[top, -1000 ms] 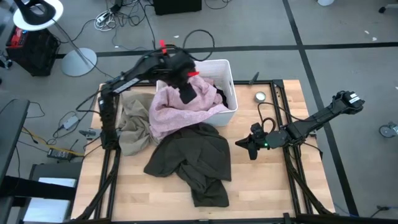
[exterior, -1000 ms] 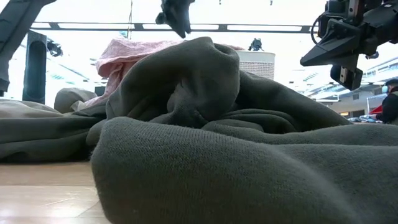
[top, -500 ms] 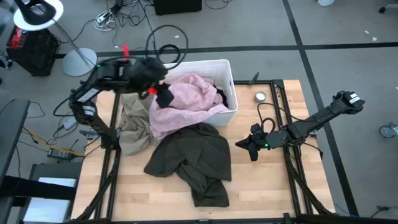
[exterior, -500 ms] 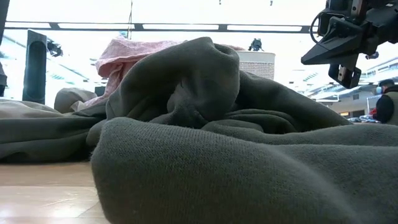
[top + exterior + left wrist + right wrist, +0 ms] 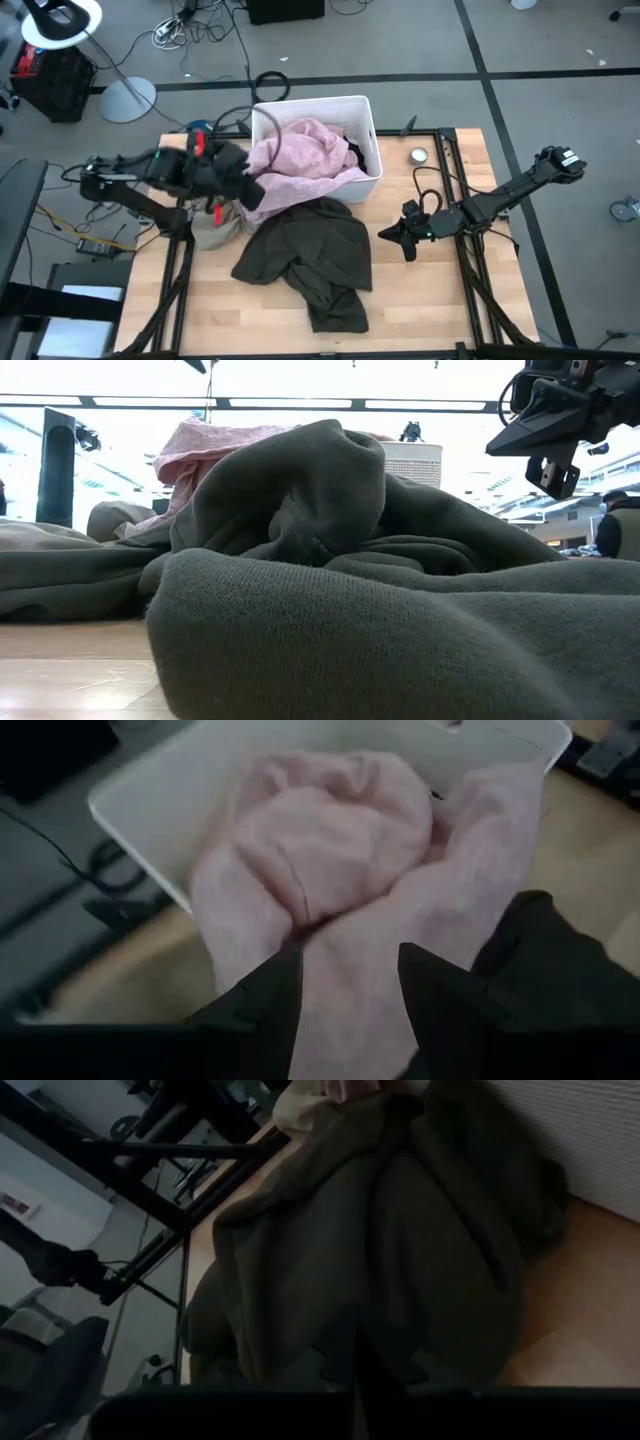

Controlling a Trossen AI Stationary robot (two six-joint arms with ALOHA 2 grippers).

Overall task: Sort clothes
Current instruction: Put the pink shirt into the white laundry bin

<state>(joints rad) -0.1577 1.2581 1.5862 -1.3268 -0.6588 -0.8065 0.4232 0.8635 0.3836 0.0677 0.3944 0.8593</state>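
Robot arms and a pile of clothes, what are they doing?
They are sorting clothes on a wooden table. The left gripper, fingers open, hangs by the pink garment that spills out of the white bin. It holds nothing. The olive green garment lies on the table in front of the bin, and a beige one lies beside it. The right gripper waits, shut, off to the side.

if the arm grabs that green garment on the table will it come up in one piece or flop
Probably flops: the green garment lies crumpled in soft folds, so it would likely drape and trail. It looks thick-knit, so perhaps heavyish. Its edge sits under the pink garment, which may drag along.
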